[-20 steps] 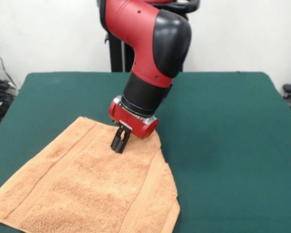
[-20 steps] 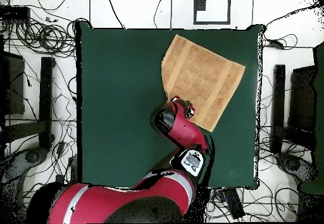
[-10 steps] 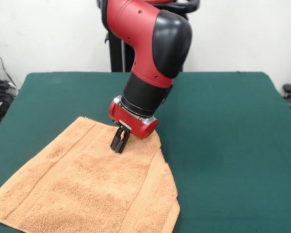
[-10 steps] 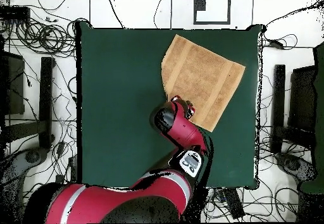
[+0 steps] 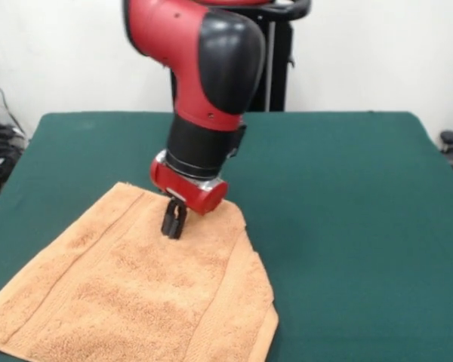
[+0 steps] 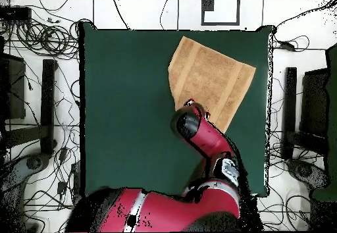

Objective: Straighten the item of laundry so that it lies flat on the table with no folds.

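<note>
My black gripper (image 5: 173,226), fingers clenched together, on peach terry-cloth towel (image 5: 128,294), lower left of dark green felt table (image 5: 347,226)

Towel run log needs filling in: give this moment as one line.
towel: spread on table, right edge folded | gripper: shut, fingers down on towel's far end | phase: straightening

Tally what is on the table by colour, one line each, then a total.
Peach: 1, the towel
Red and black: 1, the arm's gripper, down on the towel
Total: 2, on the green table
</note>
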Controlling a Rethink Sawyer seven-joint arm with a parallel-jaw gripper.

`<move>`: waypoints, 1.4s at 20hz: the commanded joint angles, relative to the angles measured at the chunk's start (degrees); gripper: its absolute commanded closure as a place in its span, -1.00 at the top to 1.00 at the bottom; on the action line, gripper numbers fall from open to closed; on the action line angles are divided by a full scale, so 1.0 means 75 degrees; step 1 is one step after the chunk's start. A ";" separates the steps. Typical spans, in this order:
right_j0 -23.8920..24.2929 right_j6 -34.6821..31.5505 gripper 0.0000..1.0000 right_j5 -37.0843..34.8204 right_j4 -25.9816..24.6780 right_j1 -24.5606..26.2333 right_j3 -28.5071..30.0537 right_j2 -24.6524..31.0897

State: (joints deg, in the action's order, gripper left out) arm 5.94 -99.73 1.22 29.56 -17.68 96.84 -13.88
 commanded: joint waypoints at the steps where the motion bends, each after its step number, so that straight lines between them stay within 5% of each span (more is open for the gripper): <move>1: 0.1039 -0.0569 -1.00 -0.0924 -0.0814 0.0744 0.1265 0.2000; 6: 0.1351 -0.0781 -1.00 -0.1279 -0.1157 0.0580 0.1403 0.2181; 13: 0.0824 -0.1305 -1.00 -0.1327 -0.1062 0.0489 0.1439 0.1784; 28: -0.1477 -0.3282 -1.00 -0.2804 0.0663 -0.0587 0.1982 0.0745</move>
State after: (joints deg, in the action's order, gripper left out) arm 1.58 -100.92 -8.36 29.46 -22.14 102.80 -9.98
